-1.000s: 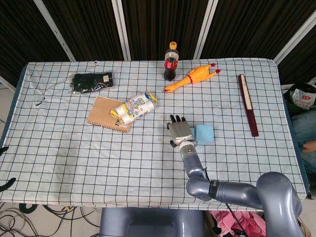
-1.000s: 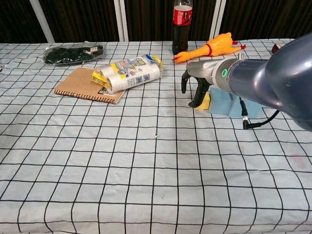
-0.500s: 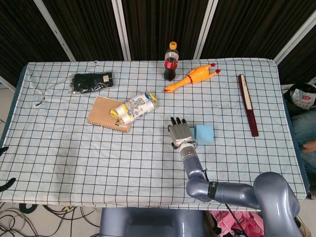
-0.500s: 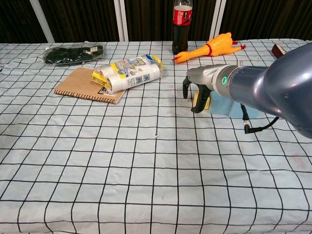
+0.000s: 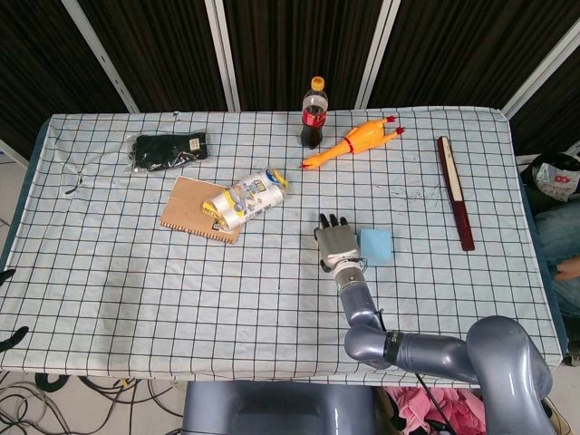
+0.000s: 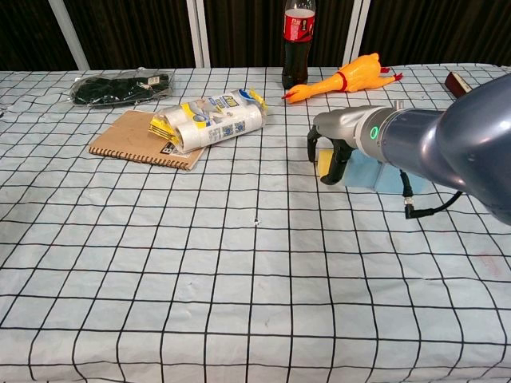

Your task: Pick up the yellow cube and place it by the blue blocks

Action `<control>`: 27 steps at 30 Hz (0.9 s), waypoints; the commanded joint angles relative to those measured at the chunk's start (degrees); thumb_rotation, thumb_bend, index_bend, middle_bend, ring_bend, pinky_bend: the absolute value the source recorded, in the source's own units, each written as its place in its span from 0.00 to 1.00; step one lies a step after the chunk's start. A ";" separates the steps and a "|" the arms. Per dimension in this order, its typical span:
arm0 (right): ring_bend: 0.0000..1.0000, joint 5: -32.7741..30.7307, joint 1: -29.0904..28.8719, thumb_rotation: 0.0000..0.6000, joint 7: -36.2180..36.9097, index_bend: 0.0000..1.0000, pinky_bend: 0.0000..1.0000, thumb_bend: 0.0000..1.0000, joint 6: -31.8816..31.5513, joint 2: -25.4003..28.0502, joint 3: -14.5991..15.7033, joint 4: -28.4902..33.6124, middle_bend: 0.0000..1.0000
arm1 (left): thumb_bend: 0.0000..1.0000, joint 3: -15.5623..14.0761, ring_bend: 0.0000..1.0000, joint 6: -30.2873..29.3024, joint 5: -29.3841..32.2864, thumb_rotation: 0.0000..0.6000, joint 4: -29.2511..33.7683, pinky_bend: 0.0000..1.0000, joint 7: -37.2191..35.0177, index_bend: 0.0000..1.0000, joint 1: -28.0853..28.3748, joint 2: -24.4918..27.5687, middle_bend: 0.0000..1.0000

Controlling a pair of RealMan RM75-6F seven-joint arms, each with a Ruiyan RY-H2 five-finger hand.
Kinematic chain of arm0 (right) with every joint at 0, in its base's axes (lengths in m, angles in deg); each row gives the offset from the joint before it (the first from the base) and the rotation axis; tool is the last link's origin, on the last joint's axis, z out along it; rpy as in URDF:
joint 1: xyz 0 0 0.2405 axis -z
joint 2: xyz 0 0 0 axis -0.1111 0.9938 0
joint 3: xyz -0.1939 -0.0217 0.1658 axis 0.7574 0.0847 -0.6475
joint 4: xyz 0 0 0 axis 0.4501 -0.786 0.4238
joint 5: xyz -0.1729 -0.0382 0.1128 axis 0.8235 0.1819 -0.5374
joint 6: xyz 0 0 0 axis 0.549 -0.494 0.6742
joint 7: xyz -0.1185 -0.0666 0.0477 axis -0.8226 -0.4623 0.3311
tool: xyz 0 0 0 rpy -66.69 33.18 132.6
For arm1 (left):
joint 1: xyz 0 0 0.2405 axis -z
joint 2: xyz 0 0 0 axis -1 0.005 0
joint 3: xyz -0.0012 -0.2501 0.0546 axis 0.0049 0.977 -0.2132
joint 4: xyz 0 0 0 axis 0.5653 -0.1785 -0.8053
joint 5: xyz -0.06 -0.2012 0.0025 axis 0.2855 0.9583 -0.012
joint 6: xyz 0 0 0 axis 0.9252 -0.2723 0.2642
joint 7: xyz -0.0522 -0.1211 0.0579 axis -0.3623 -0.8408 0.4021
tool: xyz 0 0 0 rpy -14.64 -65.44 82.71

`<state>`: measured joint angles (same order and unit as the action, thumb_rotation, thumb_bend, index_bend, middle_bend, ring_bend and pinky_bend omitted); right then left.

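Right now the right hand (image 6: 334, 152) is down at the table, fingers curled around the yellow cube (image 6: 326, 164), which shows only as a sliver between the dark fingers in the chest view; it looks pinched between thumb and finger, but whether the cube's base is on the cloth or just off it I can't tell. From the head view the hand (image 5: 336, 243) covers the cube completely, no yellow visible. The cube sits hard up against the near-left edge of the blue blocks (image 6: 374, 172), touching or nearly so; the seam is hidden by the hand. The blue blocks (image 5: 375, 246) read as one light blue square from above, how many pieces can't be made out. Left hand is just visible at the left edge of the head view. Elsewhere on the checked tablecloth (image 5: 136, 272): cola bottle (image 5: 314, 113), cap cut off at the top in the chest view; rubber chicken (image 5: 355, 141); dark red stick (image 5: 455, 191), only its end visible in the chest view; black glove pack (image 5: 169, 149); cardboard pad (image 5: 198, 210) with a yellow-labelled roll pack (image 5: 245, 198) lying on it.
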<state>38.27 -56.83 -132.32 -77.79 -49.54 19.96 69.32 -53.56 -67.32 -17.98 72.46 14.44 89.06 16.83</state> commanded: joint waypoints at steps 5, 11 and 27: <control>0.00 -0.32 0.20 1.00 -0.16 0.33 0.09 0.32 0.13 0.30 0.22 0.06 0.00 | 0.04 0.05 0.00 -0.18 0.05 1.00 -0.01 0.00 0.22 0.19 -0.08 0.01 0.06; 0.00 -0.35 0.32 1.00 -0.12 0.34 0.09 0.32 0.13 0.68 0.21 0.21 0.00 | 0.04 0.14 0.00 -0.63 0.00 1.00 -0.07 0.00 0.53 0.19 -0.24 -0.07 0.06; 0.00 -0.74 0.41 1.00 -0.09 0.34 0.09 0.32 0.33 1.09 0.18 0.48 0.00 | 0.04 0.19 0.00 -0.63 0.10 1.00 -0.14 0.00 0.64 0.19 -0.28 -0.11 0.06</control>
<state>37.50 -56.44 -132.49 -77.49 -48.47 20.18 69.77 -53.37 -67.94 -17.88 72.32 15.08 88.79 16.72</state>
